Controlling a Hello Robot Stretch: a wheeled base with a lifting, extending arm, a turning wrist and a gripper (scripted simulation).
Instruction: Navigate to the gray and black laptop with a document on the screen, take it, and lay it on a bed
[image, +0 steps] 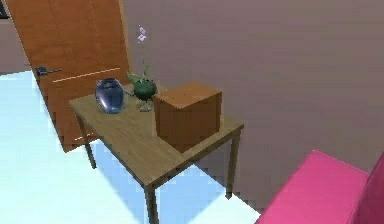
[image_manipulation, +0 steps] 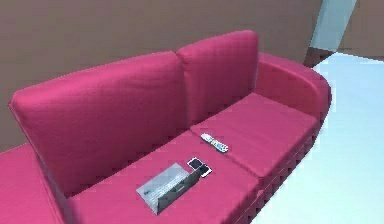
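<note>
One grey-and-black laptop, its lid raised, lies near the front edge of the pink sofa's seat. I'd judge it stiff, thin, fairly light and slippery, best taken by a long edge; the claw's state I cannot tell.

open gray laptop | lid raised | on pink sofa seat

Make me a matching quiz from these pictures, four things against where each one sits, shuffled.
1 blue vase
2 brown box
3 white remote
4 flowering plant

A seat of the pink sofa
B table end nearest the wooden door
C table end farthest from the door
D on the table, between vase and box

Pairs: 1-B, 2-C, 3-A, 4-D
</note>
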